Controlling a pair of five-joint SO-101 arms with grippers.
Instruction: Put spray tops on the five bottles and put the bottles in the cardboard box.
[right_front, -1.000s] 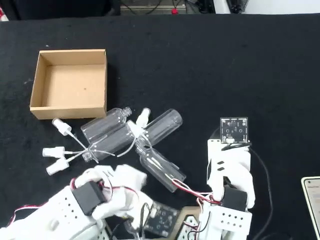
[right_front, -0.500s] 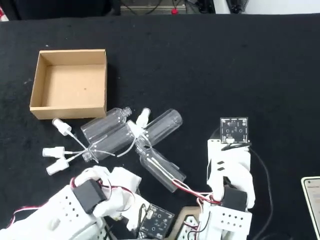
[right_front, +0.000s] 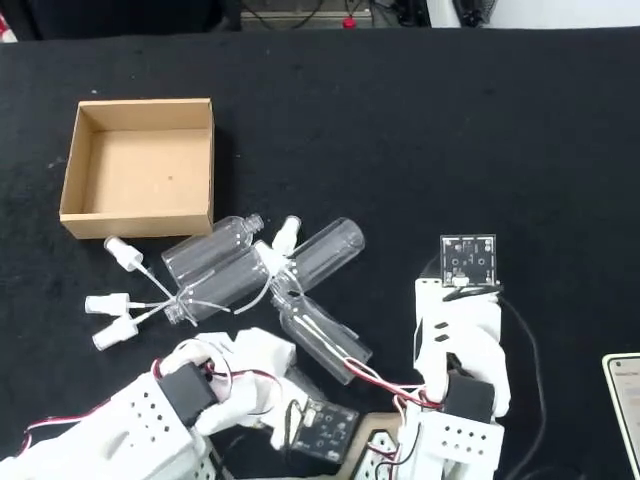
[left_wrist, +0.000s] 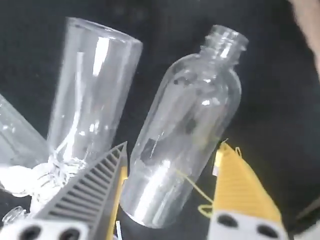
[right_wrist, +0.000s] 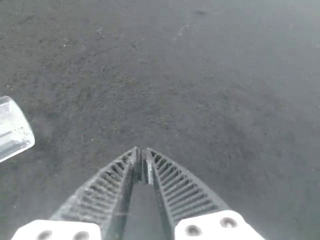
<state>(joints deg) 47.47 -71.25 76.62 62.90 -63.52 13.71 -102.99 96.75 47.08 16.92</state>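
Note:
In the left wrist view my left gripper (left_wrist: 172, 146) is open around the lower body of a clear bottle (left_wrist: 190, 115) whose threaded neck is bare. Next to it lies a capped bottle (left_wrist: 92, 95) with a tube inside. From above, the left arm (right_front: 190, 395) sits at the near left edge, below a pile of clear bottles (right_front: 225, 270). Loose white spray tops (right_front: 112, 305) lie left of the pile. The cardboard box (right_front: 78, 160) stands open at far left. My right gripper (right_wrist: 141, 162) is shut over bare cloth; the right arm (right_front: 458, 335) rests at near right.
Black cloth covers the table (right_front: 450, 130), with free room across the far and right side. A white device (right_front: 625, 385) lies at the right edge. One bottle's end (right_wrist: 12, 135) shows at the border of the right wrist view.
The left arm shifted slightly at the near edge, its gripper coming down a little toward the nearest bottle. The right arm and the bottle pile stayed put.

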